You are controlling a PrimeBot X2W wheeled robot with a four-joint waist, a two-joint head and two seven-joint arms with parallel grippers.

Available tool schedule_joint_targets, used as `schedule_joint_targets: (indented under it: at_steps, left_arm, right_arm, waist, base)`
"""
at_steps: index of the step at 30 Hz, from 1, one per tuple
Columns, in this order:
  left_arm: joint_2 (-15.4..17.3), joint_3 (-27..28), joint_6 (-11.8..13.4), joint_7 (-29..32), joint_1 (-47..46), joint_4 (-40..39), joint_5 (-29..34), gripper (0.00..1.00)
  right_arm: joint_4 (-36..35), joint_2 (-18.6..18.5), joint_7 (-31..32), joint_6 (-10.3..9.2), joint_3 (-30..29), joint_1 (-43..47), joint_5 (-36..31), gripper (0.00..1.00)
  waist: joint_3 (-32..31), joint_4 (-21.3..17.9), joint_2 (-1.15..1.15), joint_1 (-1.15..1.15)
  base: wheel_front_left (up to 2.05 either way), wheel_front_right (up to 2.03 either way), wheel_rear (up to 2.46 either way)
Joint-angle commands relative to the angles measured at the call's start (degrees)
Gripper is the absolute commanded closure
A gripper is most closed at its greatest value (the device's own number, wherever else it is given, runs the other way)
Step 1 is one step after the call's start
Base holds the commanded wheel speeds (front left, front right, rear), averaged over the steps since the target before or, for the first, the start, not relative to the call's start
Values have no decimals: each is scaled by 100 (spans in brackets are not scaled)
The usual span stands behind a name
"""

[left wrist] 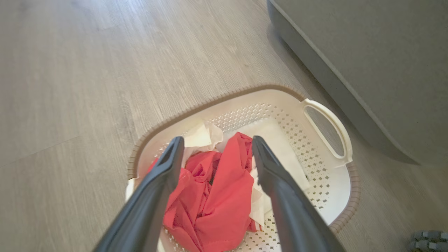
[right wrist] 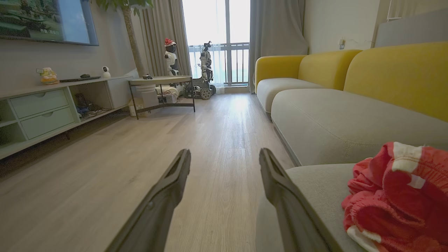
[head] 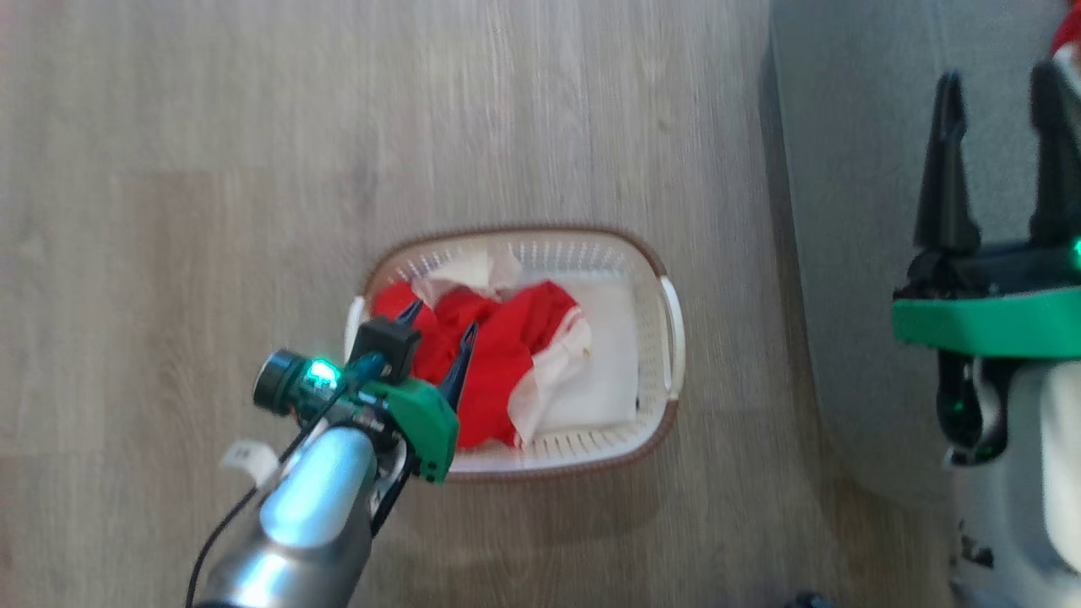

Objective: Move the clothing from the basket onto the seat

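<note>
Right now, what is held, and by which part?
Nothing is held: left gripper open over the clothing in the basket, right gripper open and empty.

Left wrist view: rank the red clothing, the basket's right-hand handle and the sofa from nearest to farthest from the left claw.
1. Red clothing: just beneath the open left claw, between its fingers, inside the basket.
2. Basket handle: off to the right, at the basket's end.
3. Sofa: upper right, beyond the handle, outside the basket.
</note>
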Motion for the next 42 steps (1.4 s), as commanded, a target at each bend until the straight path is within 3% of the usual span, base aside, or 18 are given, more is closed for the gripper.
schedule_joint_targets:
  at_steps: [1, 6, 15, 37, 38, 40, 42]
  left_arm:
    - [21, 38, -37, -57, -228, 87, 50, 0]
    - [5, -597, -113, -60, -885, 787, 12, 0]
    - [4, -1236, 63, 114, -1702, 1533, -191, 0]
    - [3, -1677, 403, 459, -2678, 2575, -350, 0]
    - [3, -1691, 389, 470, -2677, 2585, -365, 20]
    - [3, -1724, 364, 491, -2656, 2596, -398, 96]
    - [3, -1757, 340, 467, -2620, 2587, -439, 100]
  right_arm:
    - [-262, -17, -37, -2, 119, -163, -49, 0]
    - [-541, -17, -37, -2, 130, -530, -42, 0]
    - [-907, -17, -37, -2, 285, -889, -53, 0]
    - [-1383, -17, -37, -2, 479, -1138, 112, 0]
    - [-1379, -17, -37, -2, 480, -1139, 121, 0]
    - [-1362, -17, -37, -2, 479, -1140, 134, 0]
    - [-1326, -17, -37, -2, 476, -1142, 145, 0]
  waist:
    - [642, -271, 0, -1]
    - [1326, -439, 0, -1]
    - [2115, -647, 0, -1]
    - [2872, -988, 0, -1]
    - [2879, -999, 0, -1]
    - [2870, -1014, 0, -1]
    - [2831, -1019, 0, -1]
  base:
    - [0, 0, 0]
    - [0, 0, 0]
    - [0, 0, 0]
    - [0, 0, 0]
    - [0, 0, 0]
    - [0, 0, 0]
    - [0, 0, 0]
